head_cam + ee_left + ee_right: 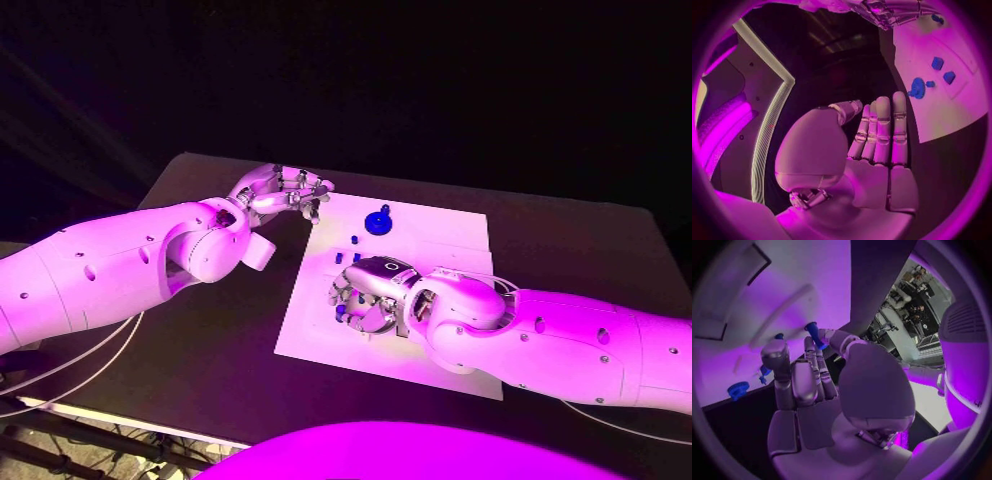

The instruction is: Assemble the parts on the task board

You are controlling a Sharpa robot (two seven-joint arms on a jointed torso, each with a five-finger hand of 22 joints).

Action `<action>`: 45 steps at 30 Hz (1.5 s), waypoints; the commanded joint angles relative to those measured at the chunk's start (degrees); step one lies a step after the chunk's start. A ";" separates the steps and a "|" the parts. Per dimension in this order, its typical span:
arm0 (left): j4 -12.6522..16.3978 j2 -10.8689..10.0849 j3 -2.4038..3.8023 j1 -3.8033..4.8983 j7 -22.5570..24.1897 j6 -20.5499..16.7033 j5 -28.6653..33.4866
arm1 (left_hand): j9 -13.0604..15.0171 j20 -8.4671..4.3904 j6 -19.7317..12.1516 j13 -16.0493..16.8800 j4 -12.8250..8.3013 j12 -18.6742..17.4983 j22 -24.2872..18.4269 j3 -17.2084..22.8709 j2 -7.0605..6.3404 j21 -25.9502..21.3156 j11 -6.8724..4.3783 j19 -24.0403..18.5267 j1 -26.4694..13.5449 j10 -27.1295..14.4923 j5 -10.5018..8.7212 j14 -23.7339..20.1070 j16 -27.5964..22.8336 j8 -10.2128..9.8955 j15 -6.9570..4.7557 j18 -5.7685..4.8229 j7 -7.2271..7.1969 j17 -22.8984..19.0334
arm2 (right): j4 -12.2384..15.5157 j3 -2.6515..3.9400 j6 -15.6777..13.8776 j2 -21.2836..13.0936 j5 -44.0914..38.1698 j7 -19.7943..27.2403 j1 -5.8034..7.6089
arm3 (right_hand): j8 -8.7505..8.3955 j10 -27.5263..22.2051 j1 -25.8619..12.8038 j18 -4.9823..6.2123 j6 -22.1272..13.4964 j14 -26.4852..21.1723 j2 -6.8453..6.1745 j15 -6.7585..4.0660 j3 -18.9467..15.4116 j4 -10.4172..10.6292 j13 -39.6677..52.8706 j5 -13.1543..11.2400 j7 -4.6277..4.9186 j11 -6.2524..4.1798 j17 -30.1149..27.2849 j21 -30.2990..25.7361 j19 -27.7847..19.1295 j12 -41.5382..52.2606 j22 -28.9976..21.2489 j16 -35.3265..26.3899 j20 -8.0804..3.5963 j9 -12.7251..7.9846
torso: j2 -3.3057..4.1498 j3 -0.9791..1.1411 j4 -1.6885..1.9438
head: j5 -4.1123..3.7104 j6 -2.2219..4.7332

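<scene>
The white task board [447, 250] lies in the middle of the black table. A blue gear [378, 222] sits near its far edge, and small blue pieces [348, 258] stand beside my right hand. My right hand [372, 297] hovers over the board's left half. A small blue peg [814, 335] stands on the board between its open thumb and fingers, not held. My left hand [283, 190] hangs off the board's far-left corner, fingers straight and side by side [879, 135], holding nothing. The gear [917, 88] and two blue blocks [937, 63] lie beyond it.
Black table surface [188, 330] surrounds the board on every side. White cables [72, 365] trail off the near-left table edge. My right forearm [577, 345] crosses the board's near-right corner.
</scene>
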 commanded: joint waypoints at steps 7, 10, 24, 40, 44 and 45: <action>0.03 0.06 0.04 0.03 -0.31 1.10 0.06 | -0.12 -0.04 -0.49 -0.08 0.48 -0.25 -0.12 0.06 0.24 -0.27 0.02 0.49 -0.21 0.24 0.08 0.35 -0.22 -0.24 0.24 0.79 -0.07 -0.06 | 0.14 -0.08 -1.26 -0.21 0.26 1.76 -0.12 | -0.60 -5.49 -0.06 0.92 -0.80 -2.96 -0.84 0.87 -1.60 0.09 -0.61 -0.21 0.47 0.99 -3.85 -5.42 -3.06 0.66 1.68 -1.62 0.82 0.21 | 0.01 0.01 -0.01 | -0.08 -0.01; 0.03 0.07 0.04 0.03 -0.38 1.18 0.05 | -0.12 -0.04 -0.49 -0.08 0.48 -0.25 -0.12 0.06 0.24 -0.27 0.02 0.49 -0.21 0.24 0.08 0.35 -0.22 -0.24 0.24 0.79 -0.07 -0.06 | 0.32 -0.08 -2.41 -0.46 0.30 1.71 -0.13 | -1.08 -7.03 -0.36 1.15 -1.69 -3.69 -0.99 1.12 -2.58 0.42 -0.63 -0.21 0.63 1.16 -4.80 -6.91 -3.81 1.21 1.29 -1.92 1.06 0.10 | 0.03 0.02 0.03 | -0.11 0.02; -0.38 0.02 0.03 0.02 -0.36 1.61 0.04 | -0.14 -0.01 -0.48 -0.12 0.70 -0.27 -0.20 0.01 0.24 -0.37 0.05 0.51 -0.35 0.19 0.07 0.34 -0.25 -0.25 0.27 0.78 -0.07 -0.07 | 5.47 0.39 -8.44 -7.45 9.61 3.16 1.96 | -3.86 -25.00 13.51 3.18 -9.02 -11.61 1.92 2.81 -32.06 16.85 2.57 0.72 -0.22 2.80 -16.96 -23.69 -9.62 19.84 -4.45 -4.64 3.03 0.38 | -0.15 -0.05 -0.02 | -2.30 0.82; -0.52 -0.22 0.00 -1.22 0.11 1.49 0.07 | -0.14 0.00 -0.44 -0.13 0.73 -0.27 -0.24 -0.01 0.22 -0.43 0.02 0.52 -0.35 0.18 0.07 0.33 -0.26 -0.23 0.28 0.78 -0.11 -0.07 | 10.85 0.15 -8.54 -26.32 32.52 -1.33 6.63 | 5.19 9.85 3.74 -1.53 -1.77 3.22 3.35 -2.33 -24.42 16.49 46.11 0.27 -1.62 -2.89 8.30 7.69 6.52 62.52 5.86 6.60 -2.01 2.79 | -1.39 0.07 -1.00 | -11.18 2.21; -0.58 -0.14 -0.01 -1.46 0.15 1.51 0.10 | -0.13 0.00 -0.41 -0.14 0.70 -0.27 -0.25 -0.02 0.17 -0.45 0.01 0.52 -0.31 0.17 0.07 0.33 -0.26 -0.22 0.27 0.79 -0.14 -0.07 | 12.10 -0.14 -7.01 -29.37 29.78 -4.82 6.16 | 7.23 13.49 -0.64 -1.70 -2.33 4.47 2.77 -2.40 -26.78 16.73 58.74 0.06 -1.73 -2.97 15.85 8.59 6.81 68.98 6.45 9.73 -1.95 3.37 | -1.80 0.29 -1.49 | -12.07 2.06; -0.59 -0.11 -0.01 -1.51 0.18 1.51 0.10 | -0.13 0.00 -0.41 -0.14 0.70 -0.27 -0.25 -0.02 0.17 -0.45 0.01 0.52 -0.31 0.17 0.07 0.33 -0.26 -0.22 0.27 0.79 -0.14 -0.07 | 12.39 -0.20 -6.45 -29.94 28.68 -5.69 6.06 | 8.00 14.73 -1.39 -1.87 -2.06 4.87 2.87 -2.46 -27.52 16.74 61.71 0.06 -1.90 -3.10 18.26 9.70 7.15 70.25 6.84 10.65 -1.99 3.63 | -1.86 0.32 -1.61 | -12.26 1.95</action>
